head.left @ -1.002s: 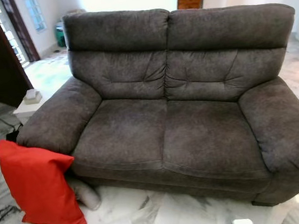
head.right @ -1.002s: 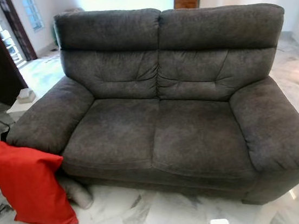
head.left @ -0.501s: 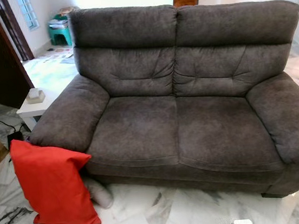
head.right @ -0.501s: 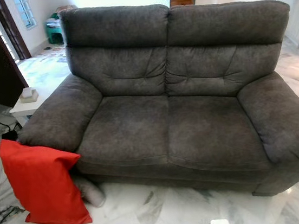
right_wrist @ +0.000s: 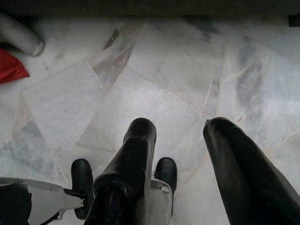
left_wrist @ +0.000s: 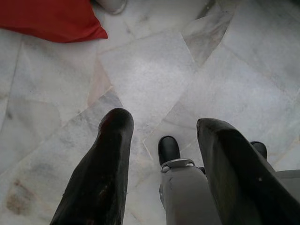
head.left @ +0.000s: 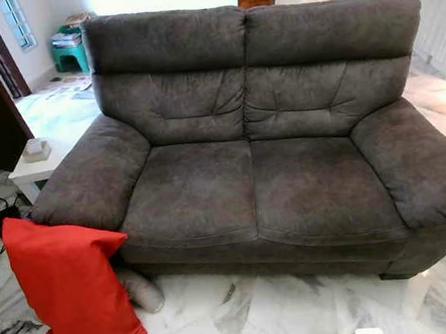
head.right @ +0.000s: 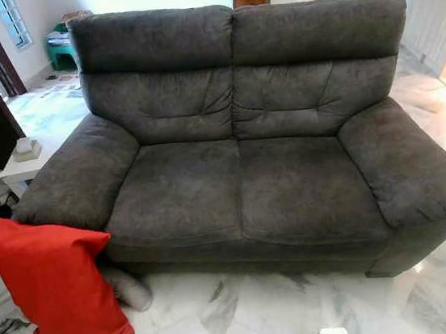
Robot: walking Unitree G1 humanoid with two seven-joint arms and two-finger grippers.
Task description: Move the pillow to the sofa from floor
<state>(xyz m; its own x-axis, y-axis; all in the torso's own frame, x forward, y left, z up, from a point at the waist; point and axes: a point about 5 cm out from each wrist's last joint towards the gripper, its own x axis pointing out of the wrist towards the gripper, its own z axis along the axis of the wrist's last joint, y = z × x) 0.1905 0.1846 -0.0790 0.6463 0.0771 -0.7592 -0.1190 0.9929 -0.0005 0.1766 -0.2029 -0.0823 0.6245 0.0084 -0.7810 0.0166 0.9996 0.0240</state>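
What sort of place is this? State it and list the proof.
Most likely a home living room: a grey two-seat sofa on a marble floor, a red pillow leaning at its armrest, and a small white side table beside it.

Only the viewpoint shifts; nothing in the scene moves on its own. The dark grey fabric two-seat sofa (head.left: 260, 138) now sits slightly higher and more fully in frame, its right armrest whole. The red square pillow (head.left: 67, 280) shows closer to the left edge than half a second ago. The green plastic stool (head.left: 69, 51) by the far wall appears further left, and a cream panelled door (head.left: 440, 14) comes into view at right.
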